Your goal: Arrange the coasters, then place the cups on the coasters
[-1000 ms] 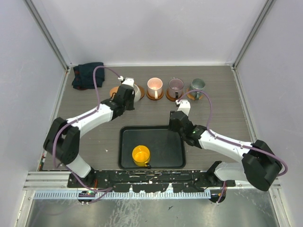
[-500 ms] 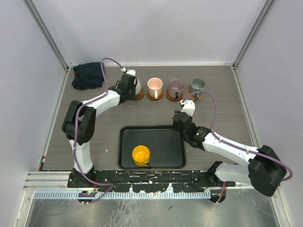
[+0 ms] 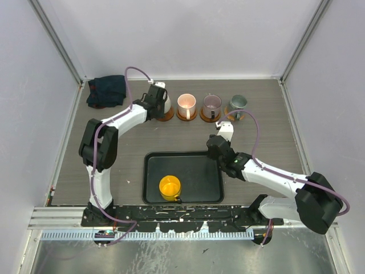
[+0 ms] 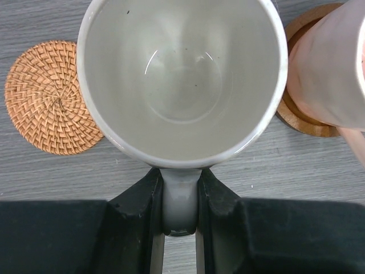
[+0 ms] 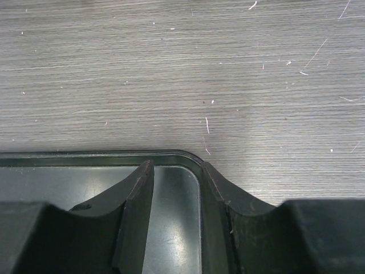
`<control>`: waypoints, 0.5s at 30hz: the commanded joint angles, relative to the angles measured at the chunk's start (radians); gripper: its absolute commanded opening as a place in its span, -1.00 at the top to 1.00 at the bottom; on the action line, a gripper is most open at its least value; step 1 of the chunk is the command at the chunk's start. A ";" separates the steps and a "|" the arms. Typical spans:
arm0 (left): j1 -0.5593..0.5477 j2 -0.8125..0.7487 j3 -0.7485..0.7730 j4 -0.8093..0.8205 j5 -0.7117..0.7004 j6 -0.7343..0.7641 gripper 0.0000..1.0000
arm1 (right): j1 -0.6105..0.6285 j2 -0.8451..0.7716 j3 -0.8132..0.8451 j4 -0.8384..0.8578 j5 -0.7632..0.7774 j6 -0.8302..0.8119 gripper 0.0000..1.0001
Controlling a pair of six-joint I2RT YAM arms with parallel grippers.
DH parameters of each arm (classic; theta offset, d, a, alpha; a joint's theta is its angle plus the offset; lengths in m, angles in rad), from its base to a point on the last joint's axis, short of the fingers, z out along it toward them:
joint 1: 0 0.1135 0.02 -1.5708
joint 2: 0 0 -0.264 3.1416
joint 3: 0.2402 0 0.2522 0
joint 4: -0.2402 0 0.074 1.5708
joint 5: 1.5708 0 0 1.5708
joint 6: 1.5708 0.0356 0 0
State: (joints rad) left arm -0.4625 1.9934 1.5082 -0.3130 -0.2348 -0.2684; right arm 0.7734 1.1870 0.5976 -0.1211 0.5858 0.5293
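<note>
Far out at the table's back row, the left arm reached with its elbow folded, the left gripper [image 4: 181, 197] pinching the handle of the cream cup [image 4: 181, 74]. The cup stood upright between a bare woven coaster [image 4: 48, 97] and the pink cup [image 4: 328, 63]. Nearer, the right arm lay low and bent. The right gripper [image 5: 175, 188] stood open and empty over the far right corner of the black tray [image 5: 68, 171].

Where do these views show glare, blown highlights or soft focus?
Top external: even light, sharp, pale pink cup interior nearly blown out. Left wrist: cream-white cup crisp with faint arc highlights; pale pink cup overexposed and soft at the right edge. Right wrist: table grain sharp; right fingers dark, slightly soft; tray shows sheen.
</note>
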 commanded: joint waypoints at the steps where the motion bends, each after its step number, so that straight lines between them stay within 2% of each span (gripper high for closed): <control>1: -0.001 -0.009 0.075 0.051 0.000 -0.002 0.84 | 0.006 0.003 0.023 0.034 0.014 0.014 0.13; 15: -0.001 0.030 0.123 0.002 0.017 -0.013 0.82 | 0.005 0.019 0.021 0.042 -0.002 0.018 0.13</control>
State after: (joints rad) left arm -0.4625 2.0480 1.5524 -0.3843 -0.2123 -0.2726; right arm 0.7734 1.2049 0.5976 -0.1204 0.5735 0.5304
